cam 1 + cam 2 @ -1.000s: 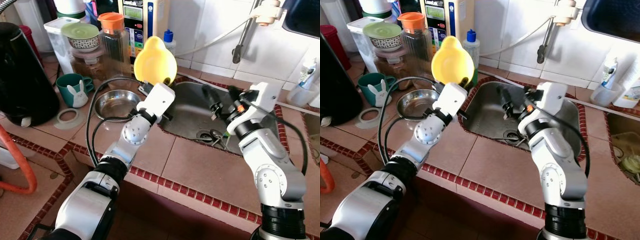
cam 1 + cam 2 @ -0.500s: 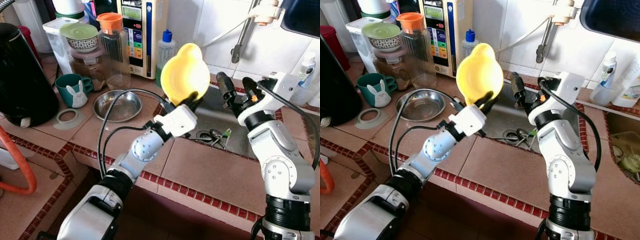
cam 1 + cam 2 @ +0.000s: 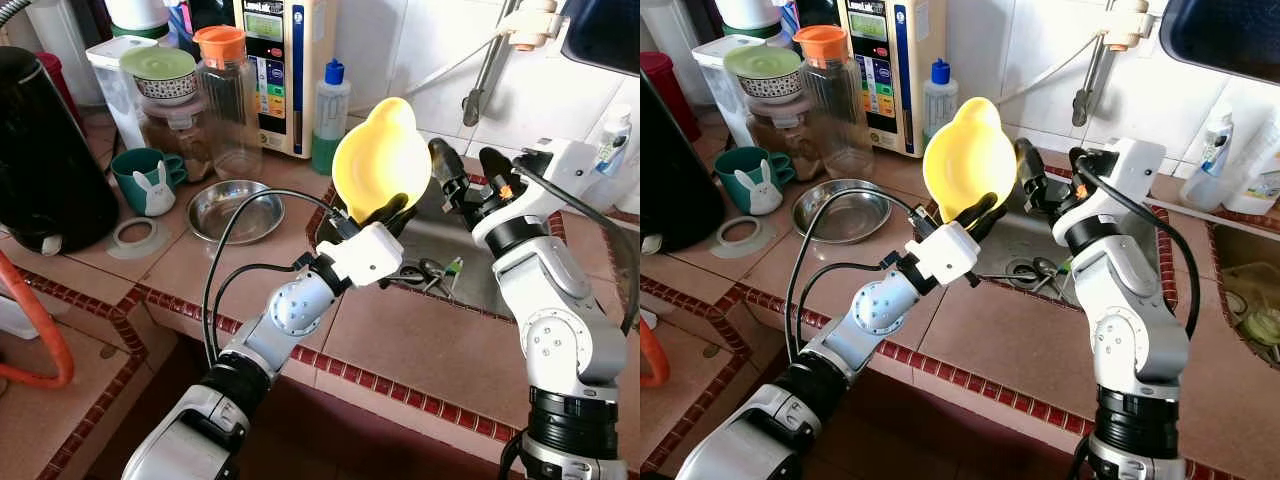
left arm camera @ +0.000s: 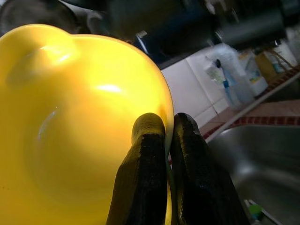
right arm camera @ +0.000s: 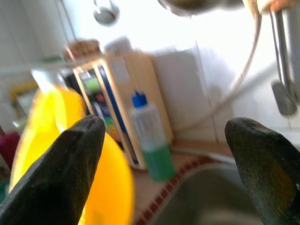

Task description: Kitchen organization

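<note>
The tiled counter (image 3: 400, 340) and its steel sink (image 3: 1015, 240) lie beneath both claws. A yellow bowl (image 3: 380, 160) is held tipped on its side above the sink's edge, its rim pinched by the 2 fingers of the left claw (image 4: 168, 136). Just beside it, the right claw (image 3: 467, 172) is spread, facing the bowl, touching nothing.

The robot's arms were silver-white with rounded grey joints and black forearm sleeves. Black cables looped beside the left arm (image 3: 290, 310). The right arm (image 3: 545, 300) bore a small orange mark near its wrist.
</note>
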